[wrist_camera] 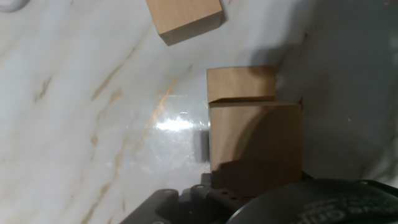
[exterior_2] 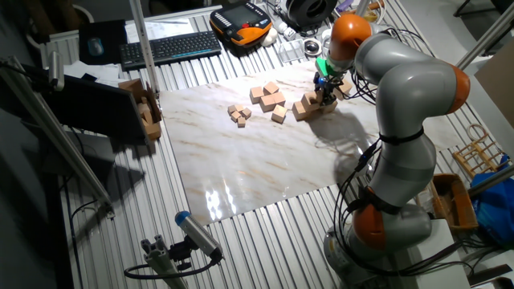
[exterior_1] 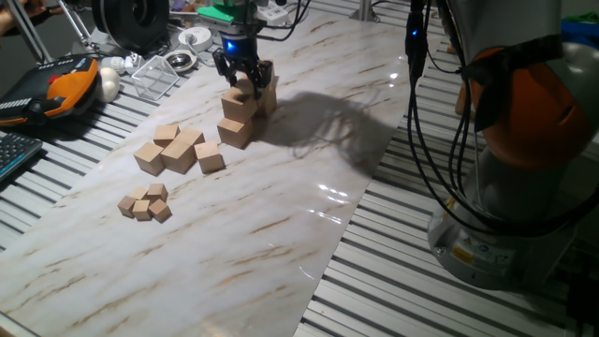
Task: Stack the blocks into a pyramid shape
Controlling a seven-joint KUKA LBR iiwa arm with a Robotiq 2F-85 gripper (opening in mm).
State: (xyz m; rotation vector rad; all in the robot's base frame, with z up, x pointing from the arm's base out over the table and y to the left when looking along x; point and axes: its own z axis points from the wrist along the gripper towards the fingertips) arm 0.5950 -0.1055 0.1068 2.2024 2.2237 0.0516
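Left of the blocks, perhaps medium cubes, tiny cubes.

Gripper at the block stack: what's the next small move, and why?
Probably open the fingers and lift straight up. The gripper sits around the top block, which appears to rest on the block below, with another block in front at table level. In the hand view the held block looks roughly aligned with its neighbour, though full seating isn't certain.
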